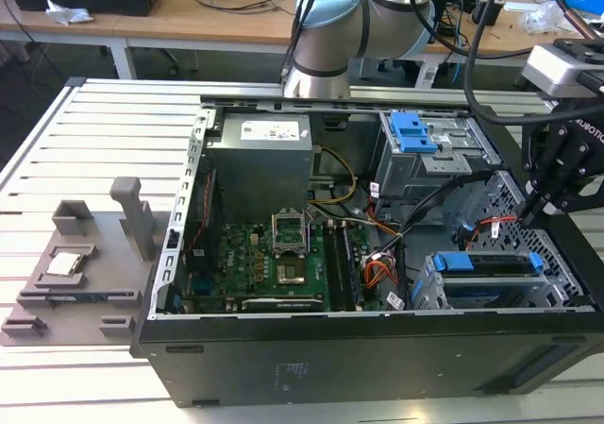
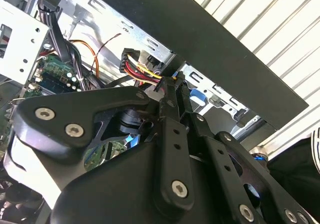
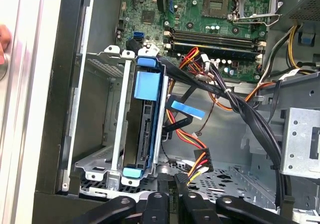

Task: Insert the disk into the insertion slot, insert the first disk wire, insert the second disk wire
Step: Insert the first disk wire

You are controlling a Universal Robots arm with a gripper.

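On the desk (image 1: 94, 141), the disk (image 3: 147, 89) sat in the insertion slot (image 3: 116, 124); the gripper (image 3: 172, 181) was nearly closed, holding something.

A black computer case (image 1: 359, 358) lies open on a white slatted table (image 1: 94, 131); inside, a green motherboard (image 1: 274, 263) sits next to a grey power supply (image 1: 260, 160); orange, yellow and black wires (image 3: 192, 134) cross the case floor; a grey plastic holder (image 1: 85, 273) rests on the table at the exterior view's left.
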